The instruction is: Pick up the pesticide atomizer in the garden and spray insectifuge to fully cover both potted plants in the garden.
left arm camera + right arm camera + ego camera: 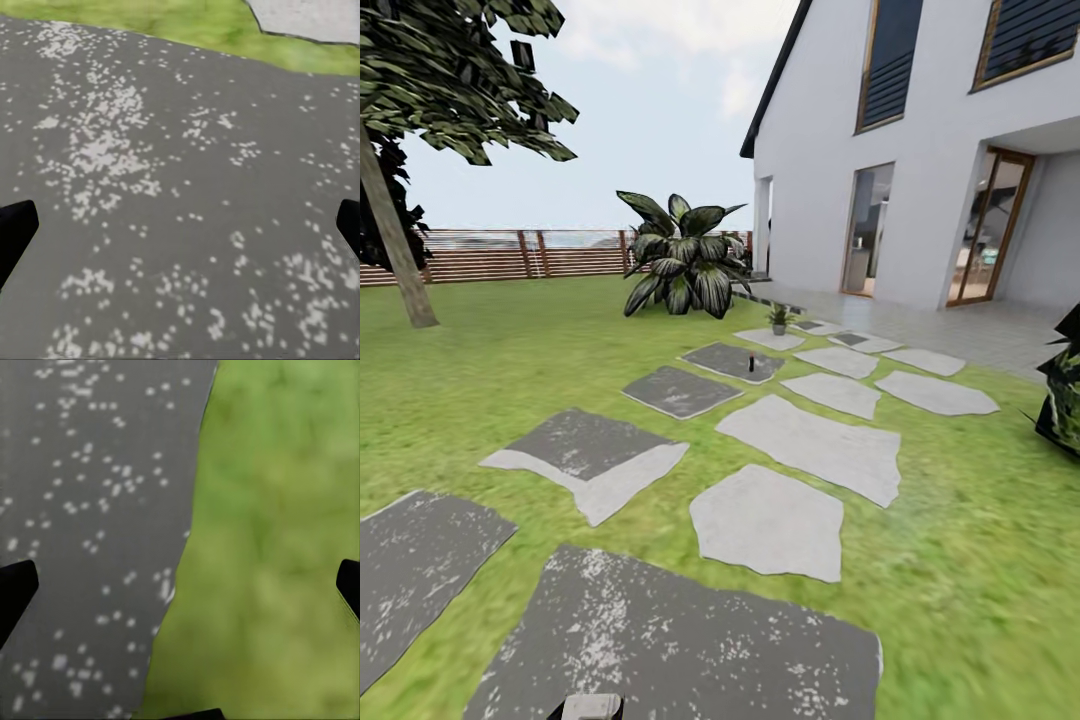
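Stone, grass and wood around me

My path is matt stone slabs [780, 445], some dark grey and white-flecked, rough-looking; the lawn [490, 380] is soft, blurry grass; the fence [510, 255] is brown slatted wood; the house wall [810, 130] smooth white plaster.

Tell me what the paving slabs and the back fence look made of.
The paving slabs look like rough matte stone: irregular flat grey shapes, the darker ones white-speckled. The fence looks like brown-stained wood: horizontal slats between upright posts. Being rendered, both are judged from texture only.
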Tool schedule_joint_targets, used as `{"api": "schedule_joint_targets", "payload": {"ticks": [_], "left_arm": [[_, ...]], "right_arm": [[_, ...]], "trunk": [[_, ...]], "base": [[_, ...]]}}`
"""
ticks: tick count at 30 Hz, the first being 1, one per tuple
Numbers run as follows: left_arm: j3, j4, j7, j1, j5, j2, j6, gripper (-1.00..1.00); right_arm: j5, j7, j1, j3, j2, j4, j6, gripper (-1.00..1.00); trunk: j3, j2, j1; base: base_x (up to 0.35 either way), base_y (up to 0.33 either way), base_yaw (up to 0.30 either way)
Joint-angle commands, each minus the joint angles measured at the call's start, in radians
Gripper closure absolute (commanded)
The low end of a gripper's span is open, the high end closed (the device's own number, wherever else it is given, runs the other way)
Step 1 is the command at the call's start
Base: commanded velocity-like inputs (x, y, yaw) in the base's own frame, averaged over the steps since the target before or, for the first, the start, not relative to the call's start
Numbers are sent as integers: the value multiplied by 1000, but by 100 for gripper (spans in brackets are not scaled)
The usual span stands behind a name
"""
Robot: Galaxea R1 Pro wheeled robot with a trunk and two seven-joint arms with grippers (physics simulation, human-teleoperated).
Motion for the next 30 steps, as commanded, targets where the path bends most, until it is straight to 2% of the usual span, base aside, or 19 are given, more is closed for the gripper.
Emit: {"api": "schedule_joint_targets", "payload": {"ticks": [1, 30], "left_arm": [[0, 1, 0, -1, 0, 0, -3, -100], [0, 1, 0, -1, -1, 0, -3, -100]], "right_arm": [[0, 0, -1, -2, 0, 1, -3, -100], [0, 0, -1, -2, 1, 1, -3, -100]], "trunk": [[-1, 0, 0], [-1, 0, 0]], "base": [[268, 0, 0], [268, 0, 0]]}}
